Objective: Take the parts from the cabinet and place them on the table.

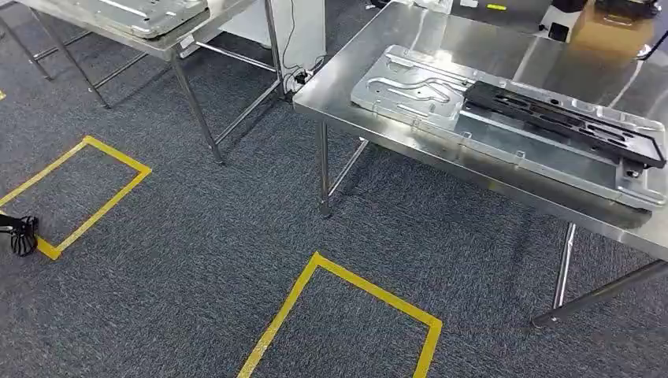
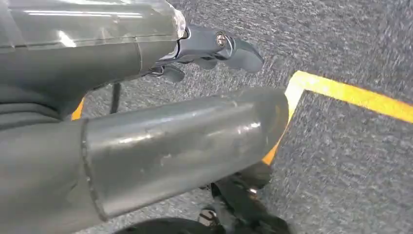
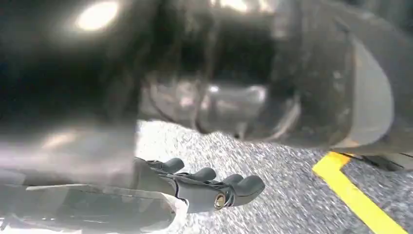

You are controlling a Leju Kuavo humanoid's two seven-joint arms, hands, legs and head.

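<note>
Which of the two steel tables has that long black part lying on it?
The nearer steel table on the right: a long black part lies on its silver tray. The far-left table carries only a silver tray.

Grey carpet floor (image 1: 197, 260) with yellow tape rectangles (image 1: 346, 315), cardboard box (image 1: 613, 27) at the far table edge, power strip (image 1: 298, 77) on the floor

Steel table (image 1: 410, 55) bears metal tray (image 1: 441, 110); black part (image 1: 567, 122) atop.

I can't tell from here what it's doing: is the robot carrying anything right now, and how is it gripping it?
Nothing is held. The left robot hand and right robot hand both hang over the grey carpet, fingers bare.
</note>
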